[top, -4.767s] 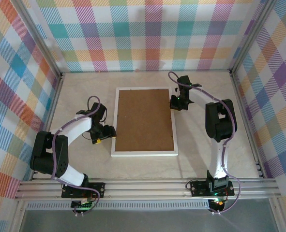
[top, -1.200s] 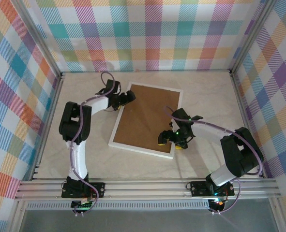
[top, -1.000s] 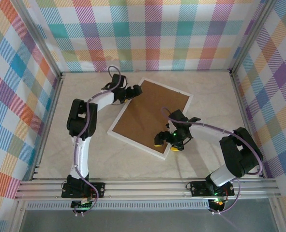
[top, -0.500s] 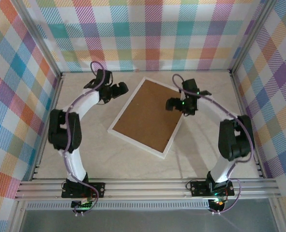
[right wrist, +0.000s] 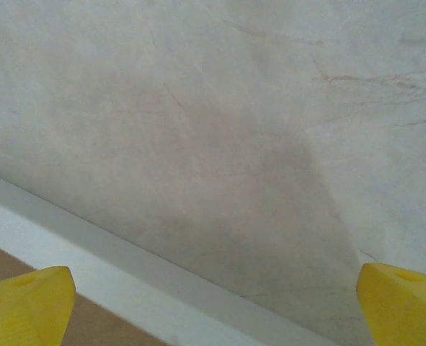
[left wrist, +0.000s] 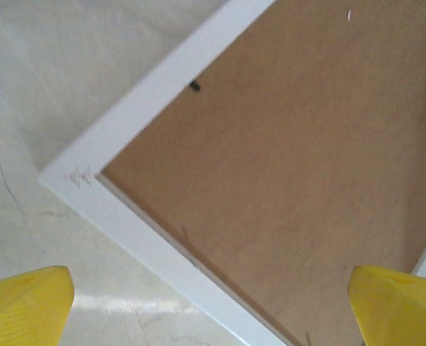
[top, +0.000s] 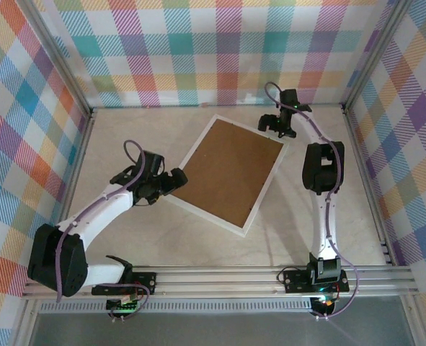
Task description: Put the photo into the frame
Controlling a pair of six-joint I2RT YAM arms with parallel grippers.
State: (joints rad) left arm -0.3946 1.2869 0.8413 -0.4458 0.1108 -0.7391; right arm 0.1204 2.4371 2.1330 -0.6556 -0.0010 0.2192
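The frame (top: 228,173) now lies skewed on the tabletop (top: 126,137), brown back up. The left hand (top: 174,179) and right hand (top: 272,124) have swung to opposite corners, both spread wide and empty, so its back is not yet opened.

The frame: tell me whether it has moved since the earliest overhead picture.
Yes. The frame has swung clockwise: its short edges lay parallel to the near rail, and now it sits skewed to it.

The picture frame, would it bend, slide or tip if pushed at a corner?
Probably stiff: the picture frame has a solid-looking border and brown backing. Flat on the smooth table, it likely slides and pivots, not tips.
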